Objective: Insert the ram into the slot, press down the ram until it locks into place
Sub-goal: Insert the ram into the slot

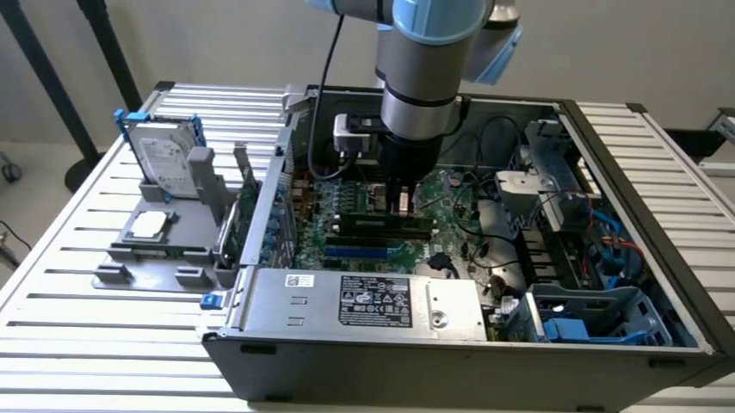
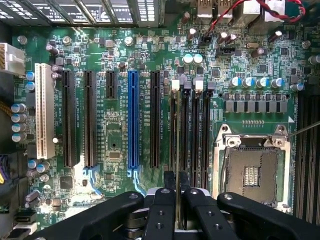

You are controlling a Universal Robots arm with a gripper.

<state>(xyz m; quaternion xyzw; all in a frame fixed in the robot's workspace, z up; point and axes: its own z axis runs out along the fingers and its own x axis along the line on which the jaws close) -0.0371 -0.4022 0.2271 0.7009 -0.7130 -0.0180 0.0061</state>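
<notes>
- The ram (image 2: 177, 135) is held on edge and is seen as a thin line in the wrist view; its long axis is laid parallel to the black memory sockets, over the slot (image 2: 173, 125); whether it is seated cannot be told.
- The gripper (image 2: 177, 186) is closed on the ram, one finger pressed against each face.
- The arm (image 1: 414, 77) is posed vertically, its wrist pointed straight down into the open computer case (image 1: 460, 361).
- The blue slot (image 2: 132, 120) is set between black slots on the motherboard (image 2: 115, 50); the case is carried by the slatted desk (image 1: 69, 258).
</notes>
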